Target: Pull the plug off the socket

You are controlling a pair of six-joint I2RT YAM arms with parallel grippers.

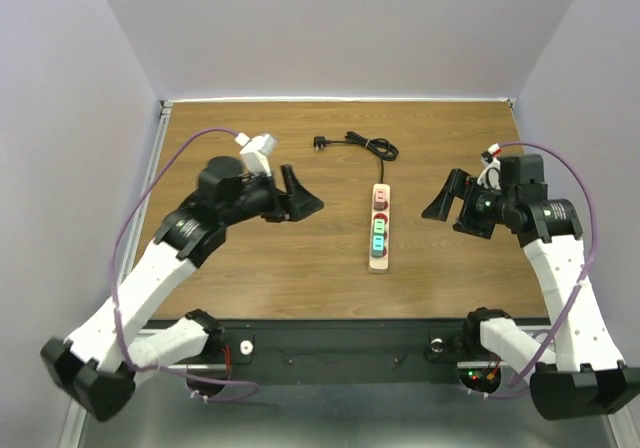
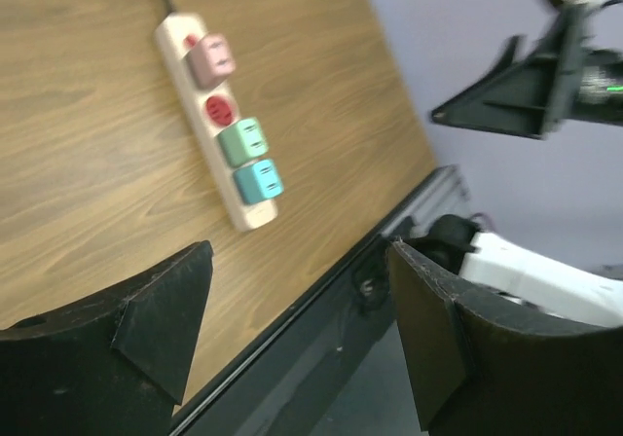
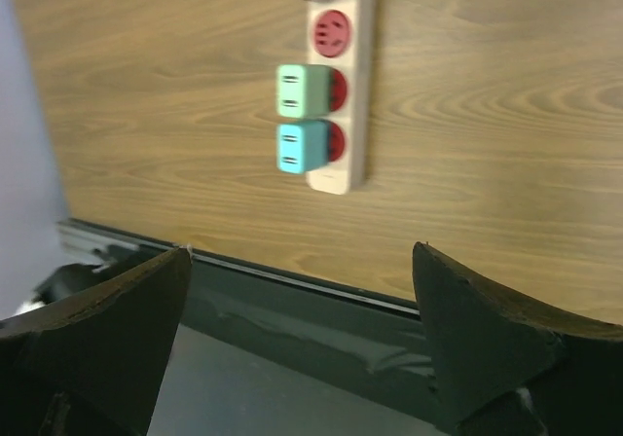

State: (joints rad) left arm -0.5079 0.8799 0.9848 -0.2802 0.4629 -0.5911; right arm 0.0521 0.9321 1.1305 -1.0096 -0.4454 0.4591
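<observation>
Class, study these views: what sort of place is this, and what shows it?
Most likely a robotics lab test cell: a wooden table boxed in by plain pale walls, a left arm and right arm mounted at its near edge, and a lone power strip as the practice item.

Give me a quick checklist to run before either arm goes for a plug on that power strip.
1. The left gripper is open: ok, jaws wide.
2. The right gripper is open: ok, jaws wide.
3. Plugs seated in the power strip: ok. The pink plug, green plug and blue plug are in; one outlet is empty.
4. Strip held down: not ok, neither gripper touches it.
5. Way to the strip free: ok, bare table on both sides.
6. Which plug is meant: cannot tell.
</observation>
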